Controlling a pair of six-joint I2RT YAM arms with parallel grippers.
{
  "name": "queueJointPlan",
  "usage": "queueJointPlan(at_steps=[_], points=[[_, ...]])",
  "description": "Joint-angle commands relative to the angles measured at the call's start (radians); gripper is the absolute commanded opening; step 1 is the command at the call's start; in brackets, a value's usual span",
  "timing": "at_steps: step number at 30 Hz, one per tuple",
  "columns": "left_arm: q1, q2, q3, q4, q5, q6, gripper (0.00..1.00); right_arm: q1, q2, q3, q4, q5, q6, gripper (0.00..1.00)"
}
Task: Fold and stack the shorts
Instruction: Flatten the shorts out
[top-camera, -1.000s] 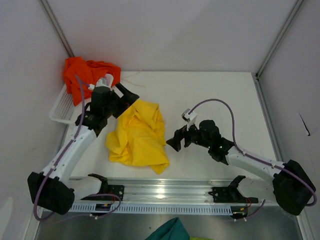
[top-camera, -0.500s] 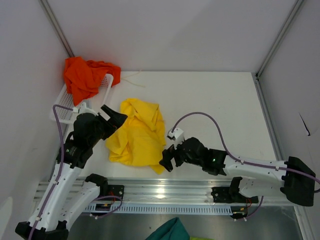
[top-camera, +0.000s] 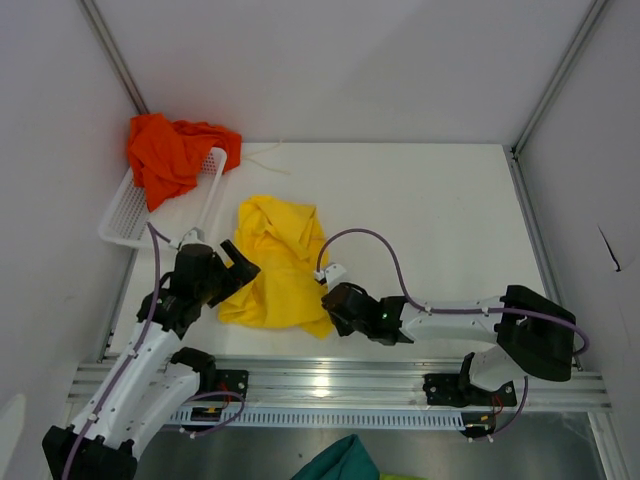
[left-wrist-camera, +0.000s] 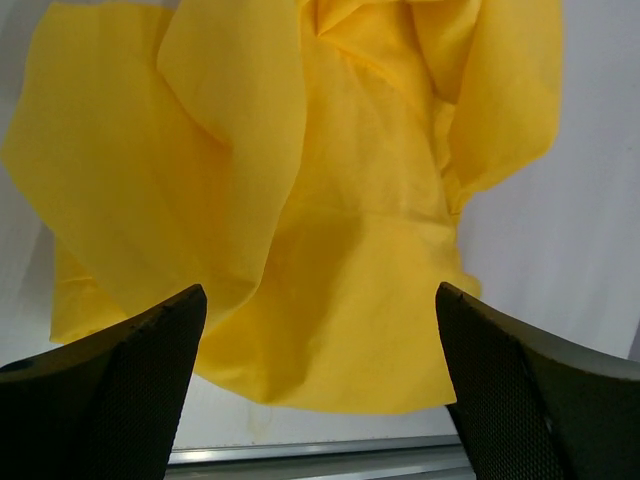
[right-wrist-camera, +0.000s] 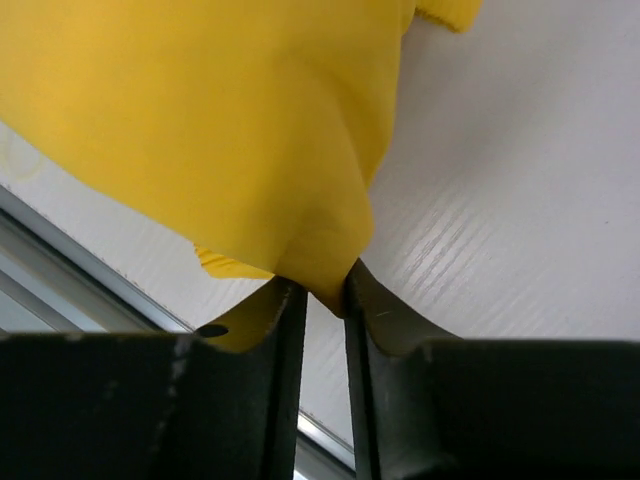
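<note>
Yellow shorts (top-camera: 275, 265) lie crumpled on the table (top-camera: 440, 220), left of centre. Right gripper (right-wrist-camera: 318, 295): jaws nearly together, pinching the cloth's near right corner, likely an anchor for pulling it flat. Left gripper (left-wrist-camera: 318, 295): jaws spread wide, holding nothing, poised at the near left edge, probably for the matching corner. Orange-red shorts (top-camera: 170, 155) hang over the white basket (top-camera: 122, 218), far left.

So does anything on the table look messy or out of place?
The yellow shorts lie crumpled in a heap near the front edge, and the orange-red shorts spill over the rim of the white basket at the back left.
</note>
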Motion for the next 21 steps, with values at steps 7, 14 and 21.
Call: queueJointPlan(at_steps=[7, 14, 21], points=[[0.003, 0.085, -0.121, 0.173, 0.018, 0.028, 0.94, -0.058, -0.091, 0.102, -0.174, 0.265, -0.004, 0.00], [-0.014, 0.137, -0.141, 0.254, 0.029, 0.050, 0.89, -0.202, -0.192, 0.090, -0.185, 0.245, -0.039, 0.00], [-0.060, 0.186, -0.150, 0.314, 0.032, 0.051, 0.90, -0.212, -0.194, 0.064, -0.151, 0.213, -0.059, 0.00]])
